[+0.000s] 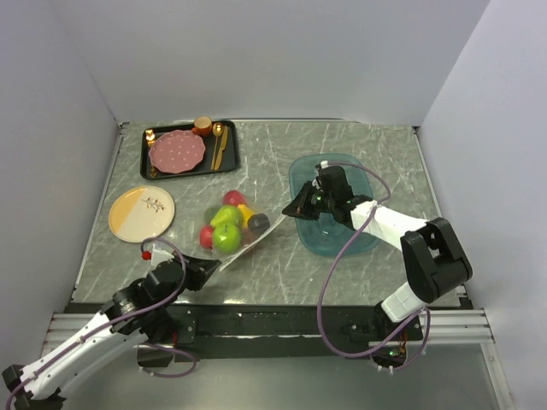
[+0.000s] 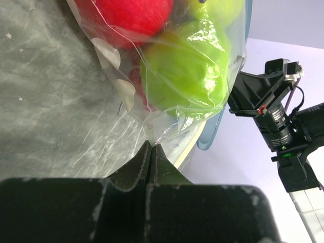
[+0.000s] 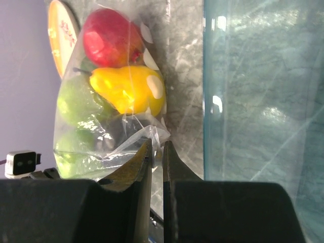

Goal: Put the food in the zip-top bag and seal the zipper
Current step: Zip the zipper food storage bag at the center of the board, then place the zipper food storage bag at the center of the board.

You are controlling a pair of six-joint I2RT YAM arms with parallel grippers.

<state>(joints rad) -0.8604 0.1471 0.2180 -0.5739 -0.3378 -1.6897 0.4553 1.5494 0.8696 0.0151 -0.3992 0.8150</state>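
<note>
While both arms reach in from opposite ends, we see the zip-top bag point(image 1: 224, 224) lying mid-table point(image 1: 282, 145), between the cream plate point(image 1: 142, 213) and the teal tray point(image 1: 299, 179). The food point(image 1: 227, 237) sits inside it: red, green and yellow pieces plus a dark one. The zipper point(image 1: 256, 242) runs along the bag's near edge as a white strip. At its near-left end the left gripper point(image 2: 151, 148) is clamped tight on the film, with no gap showing. The right gripper point(image 3: 157, 147) pinches the far-right corner with only a hairline gap, its arm over the tray. Whether the zipper is sealed, we cannot tell.
</note>
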